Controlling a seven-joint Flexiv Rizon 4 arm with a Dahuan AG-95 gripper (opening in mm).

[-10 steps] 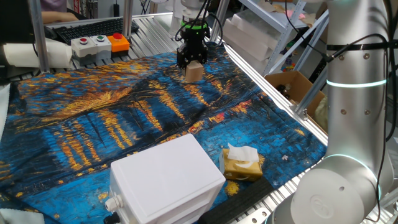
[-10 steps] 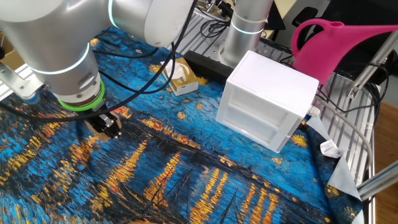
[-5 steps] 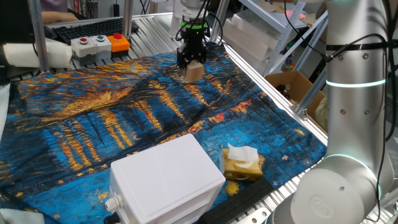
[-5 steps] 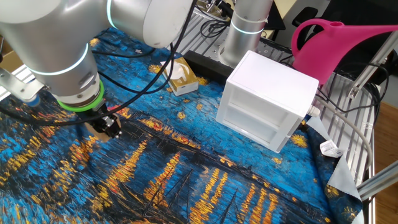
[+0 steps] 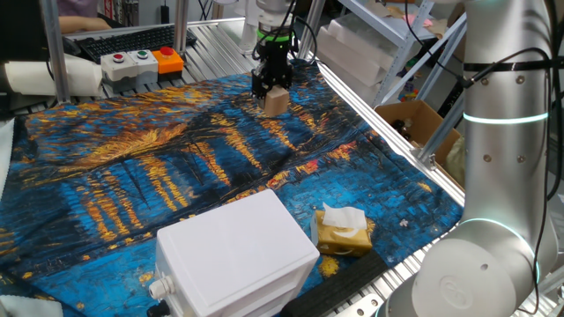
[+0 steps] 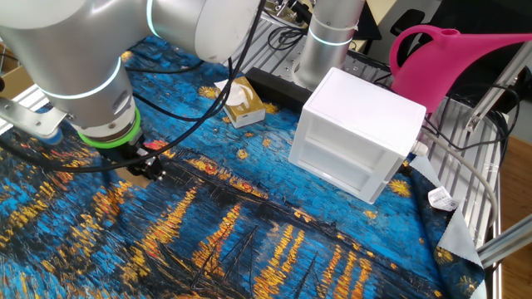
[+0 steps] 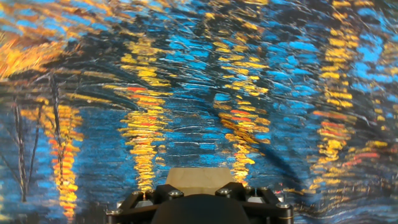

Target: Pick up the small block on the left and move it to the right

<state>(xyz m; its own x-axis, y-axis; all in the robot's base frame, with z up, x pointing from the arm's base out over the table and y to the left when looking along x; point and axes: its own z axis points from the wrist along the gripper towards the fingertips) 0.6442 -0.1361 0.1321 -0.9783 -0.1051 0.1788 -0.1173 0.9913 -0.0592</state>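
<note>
The small block (image 5: 276, 102) is a plain tan cube at the far side of the blue and orange cloth (image 5: 176, 167). My gripper (image 5: 274, 95) is shut on it from above, with the fingers on its sides. In the hand view the block's top (image 7: 196, 176) sits between the black fingers, and my gripper (image 7: 196, 186) is over rippled cloth. In the other fixed view my gripper (image 6: 143, 169) is under the arm's green ring and the block is mostly hidden. The block is held up off the cloth.
A large white plastic box (image 5: 233, 255) stands at the near edge and also shows in the other fixed view (image 6: 357, 133). A yellow-brown packet with white tissue (image 5: 342, 231) lies beside it. A button box (image 5: 141, 62) sits at the back. A pink watering can (image 6: 440, 58) stands beyond the box.
The arm has shifted very slightly with the block still in the jaws. In the other fixed view the tan block is now more hidden behind the gripper.
</note>
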